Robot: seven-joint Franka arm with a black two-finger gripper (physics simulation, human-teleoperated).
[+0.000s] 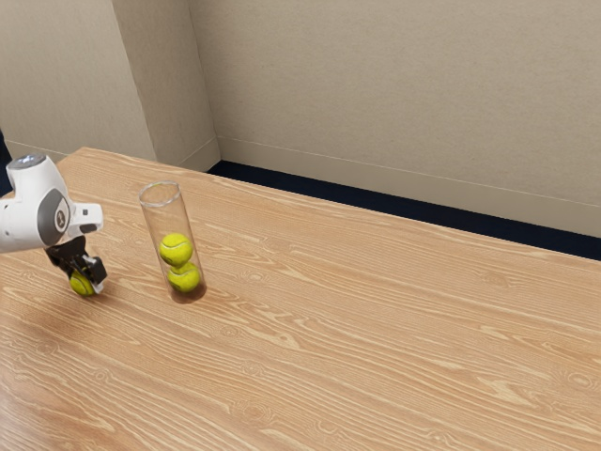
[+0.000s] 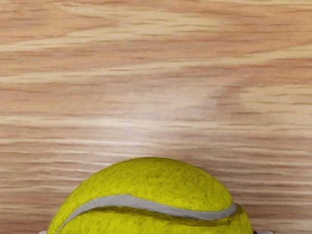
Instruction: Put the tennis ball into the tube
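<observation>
A plain beige wall (image 1: 404, 103) rises behind everything, with a dark blue floor (image 1: 376, 202) along its foot. In front of it spreads the broad desk (image 1: 376, 329) of light brown wood, its grain pale and wavy. The white and grey robot arm (image 1: 36, 211) reaches in over the desk from the exterior view's left. Next in size is the clear, round, open-topped tube (image 1: 167, 218), standing on the desk just beyond the arm's end, toward the exterior view's right. The black two-fingered hand (image 1: 87, 284) points down beside the tube, apart from it, and is closed around the yellow-green felt tennis ball (image 2: 151, 190), one finger at each side. That ball, crossed by a curving grey seam, is low over the desk, outside the tube. Two more yellow-green balls (image 1: 176, 250) sit inside the tube, one atop the other.
</observation>
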